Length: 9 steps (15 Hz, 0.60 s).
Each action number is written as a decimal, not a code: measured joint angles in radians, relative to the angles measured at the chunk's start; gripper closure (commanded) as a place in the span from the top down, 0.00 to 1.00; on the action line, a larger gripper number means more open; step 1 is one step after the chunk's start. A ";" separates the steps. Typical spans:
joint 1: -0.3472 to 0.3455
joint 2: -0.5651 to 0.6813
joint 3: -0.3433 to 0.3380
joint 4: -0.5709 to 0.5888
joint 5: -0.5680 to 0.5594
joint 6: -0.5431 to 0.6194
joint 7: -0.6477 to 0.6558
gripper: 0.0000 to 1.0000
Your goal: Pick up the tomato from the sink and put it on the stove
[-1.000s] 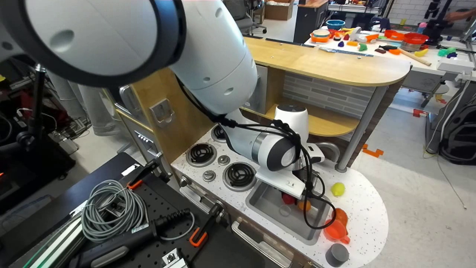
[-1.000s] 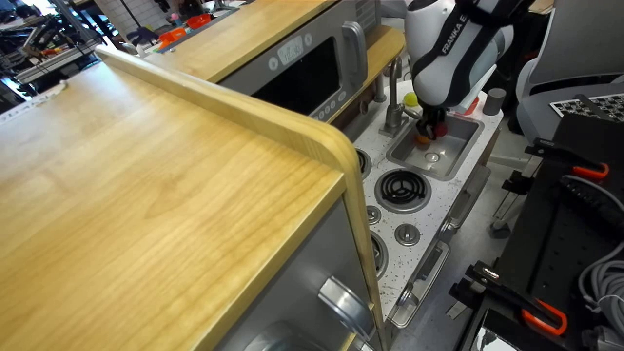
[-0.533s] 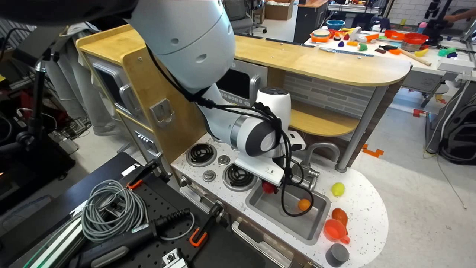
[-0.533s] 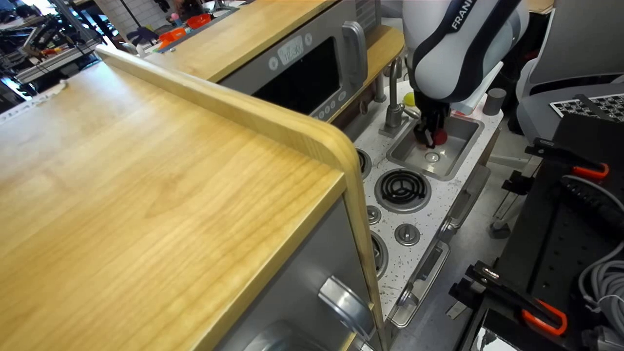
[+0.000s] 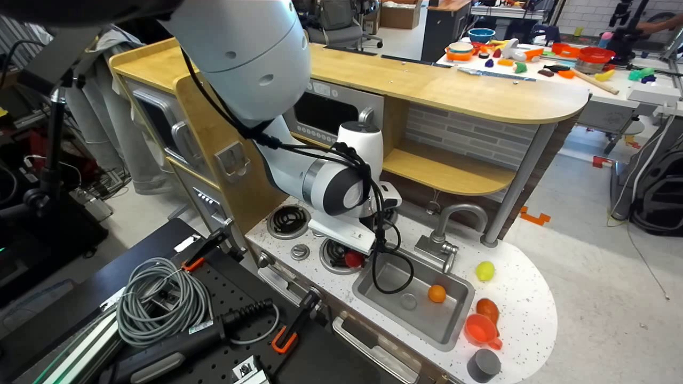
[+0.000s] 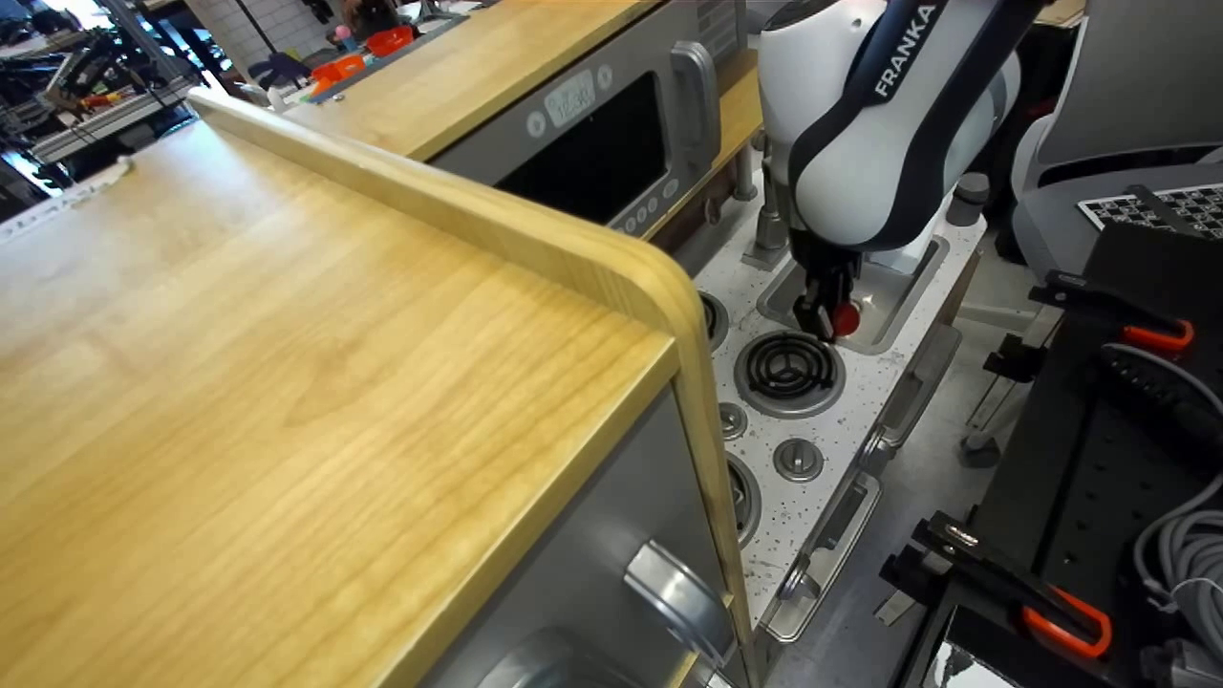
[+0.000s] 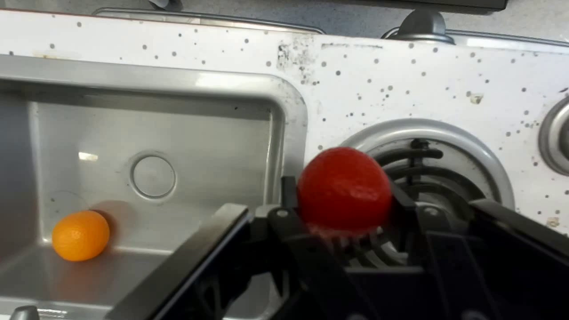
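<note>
One robot arm (image 6: 850,182) ends in one hand (image 7: 344,193) with two fingers (image 7: 289,193). There is one red tomato (image 7: 344,182) and one orange (image 7: 80,235). In an exterior view you can also find one yellow-green lemon (image 5: 485,271), one orange-red cup (image 5: 480,330), one gray cylinder (image 5: 484,366) and one reddish-brown oval piece (image 5: 487,308). One sink (image 7: 213,129) and one faucet (image 5: 437,246) belong to one white speckled counter (image 5: 525,301). Three stove burners (image 6: 789,375) are in sight, some only partly, along with two dials (image 6: 798,460). Both exterior views show two black clamps (image 6: 1003,575) with orange ends and one coil of gray cable (image 5: 130,317). The small background pieces (image 5: 520,68) are too crowded to count.
</note>
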 measured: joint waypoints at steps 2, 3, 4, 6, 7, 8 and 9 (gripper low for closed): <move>0.021 0.000 -0.009 0.002 -0.017 -0.002 -0.013 0.21; 0.034 0.000 -0.016 0.003 -0.032 -0.003 -0.016 0.21; 0.047 0.000 -0.024 0.004 -0.048 -0.003 -0.016 0.21; 0.077 0.000 -0.041 0.006 -0.078 -0.003 -0.016 0.21; 0.089 0.000 -0.047 0.006 -0.087 -0.003 -0.016 0.21; 0.098 0.001 -0.049 0.006 -0.096 -0.003 -0.016 0.21; 0.105 0.002 -0.050 0.006 -0.103 -0.003 -0.016 0.21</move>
